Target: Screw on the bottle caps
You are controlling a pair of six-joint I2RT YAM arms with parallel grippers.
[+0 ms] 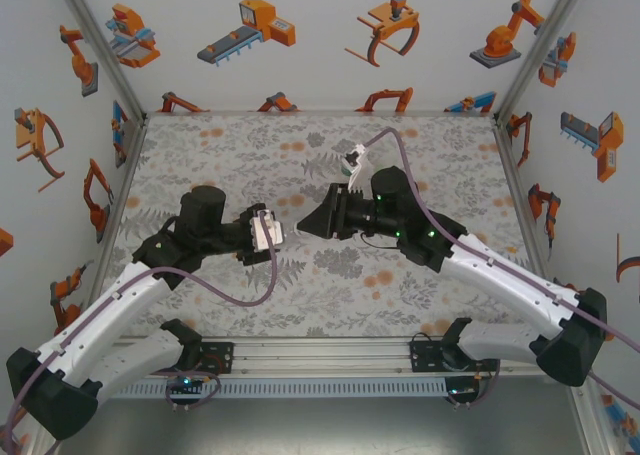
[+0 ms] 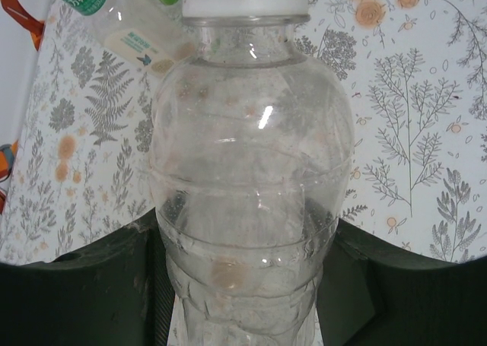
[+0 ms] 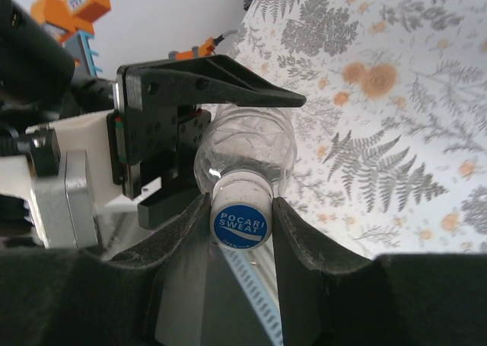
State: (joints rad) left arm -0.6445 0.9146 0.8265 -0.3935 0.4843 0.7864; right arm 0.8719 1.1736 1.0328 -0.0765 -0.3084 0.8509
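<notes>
Left gripper point(image 2: 243, 304) clenched on colourless transparent plastic bottle point(image 2: 251, 156), held between the arms. Right gripper point(image 3: 241, 209) pinches its white round plastic cap point(image 3: 241, 226), blue-printed top. Risks: thin wall buckles or spins in grip; misaligned axes cross-thread cap.

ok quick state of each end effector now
left end effector: closed on the clear plastic bottle
right end effector: closed on its blue-topped round plastic cap

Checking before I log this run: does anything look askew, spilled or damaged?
A labelled bottle behind the held clear bottle seems to lie on its side on the table. The held bottle's cap sits straight; nothing spilled.
</notes>
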